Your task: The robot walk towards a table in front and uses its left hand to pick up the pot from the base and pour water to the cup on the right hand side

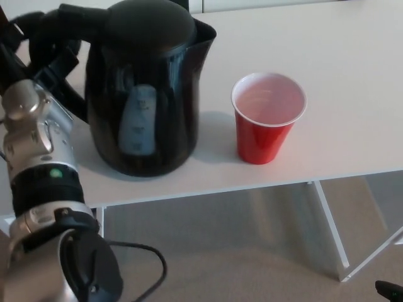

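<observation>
The black pot stands upright at the left of the white table, lid on top and spout pointing toward the cup. I cannot tell whether its bottom touches the tabletop. My left hand is shut on the pot's handle at the far left, and my silver forearm rises from the lower left corner. A red cup with a white inside stands upright just right of the pot, a small gap between them. The pot's base is in sight. My right hand does not show.
The table's front edge runs just below the pot and cup. White table legs and grey carpet lie beneath. A small dark object sits at the bottom right corner.
</observation>
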